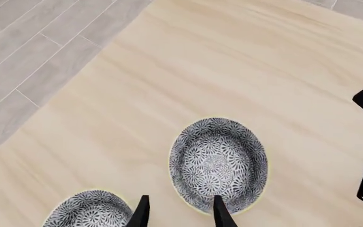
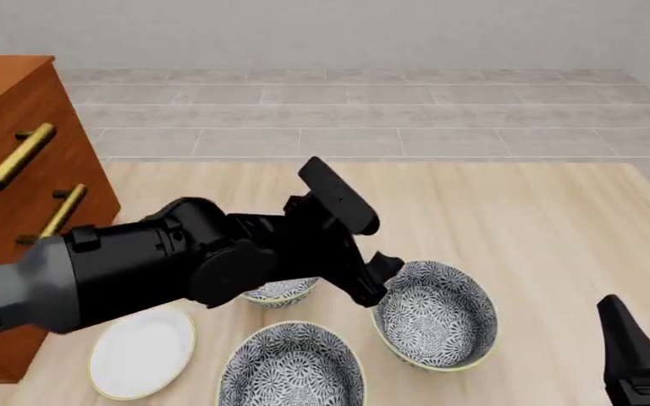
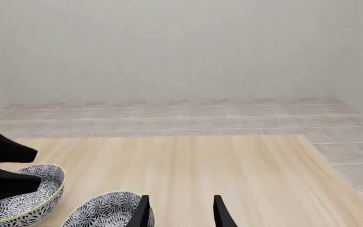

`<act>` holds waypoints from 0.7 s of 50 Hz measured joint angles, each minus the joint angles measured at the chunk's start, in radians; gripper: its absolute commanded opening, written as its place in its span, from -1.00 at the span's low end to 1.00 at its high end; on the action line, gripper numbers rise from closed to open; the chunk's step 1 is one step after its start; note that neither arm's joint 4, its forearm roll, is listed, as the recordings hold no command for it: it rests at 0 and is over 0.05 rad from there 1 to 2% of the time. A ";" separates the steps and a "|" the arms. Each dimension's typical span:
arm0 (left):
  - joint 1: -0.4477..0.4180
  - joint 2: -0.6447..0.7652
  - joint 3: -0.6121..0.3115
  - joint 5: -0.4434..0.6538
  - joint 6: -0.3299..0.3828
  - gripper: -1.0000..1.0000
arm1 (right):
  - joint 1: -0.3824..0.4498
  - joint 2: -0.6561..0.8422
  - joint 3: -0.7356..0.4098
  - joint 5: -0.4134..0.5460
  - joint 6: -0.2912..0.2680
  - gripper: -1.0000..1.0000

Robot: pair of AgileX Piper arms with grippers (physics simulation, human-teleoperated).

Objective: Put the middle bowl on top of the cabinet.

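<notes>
Pale wooden table (image 2: 551, 211) with a light grain, set over a grey tiled floor (image 2: 415, 110). Resting directly on it, toward the near left: a plain white plate (image 2: 142, 351) and three patterned bowls, all upright and close together. Front bowl (image 2: 291, 372) just right of the plate, right-hand bowl (image 2: 435, 315) near it, back bowl (image 2: 283, 292) mostly hidden. Reddish-brown cabinet (image 2: 9, 169) at the left edge; cannot tell whether on the table or beside it.

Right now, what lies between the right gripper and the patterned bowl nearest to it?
Nothing: the front view shows only bare table between the right gripper and that patterned bowl.
</notes>
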 measured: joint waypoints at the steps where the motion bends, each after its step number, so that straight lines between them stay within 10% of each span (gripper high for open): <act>1: -0.001 0.005 -0.002 0.000 -0.001 1.00 | 0.000 0.000 0.001 0.000 0.000 1.00; 35: -0.008 0.171 -0.021 -0.044 -0.029 1.00 | 0.005 0.041 0.015 -0.045 0.002 1.00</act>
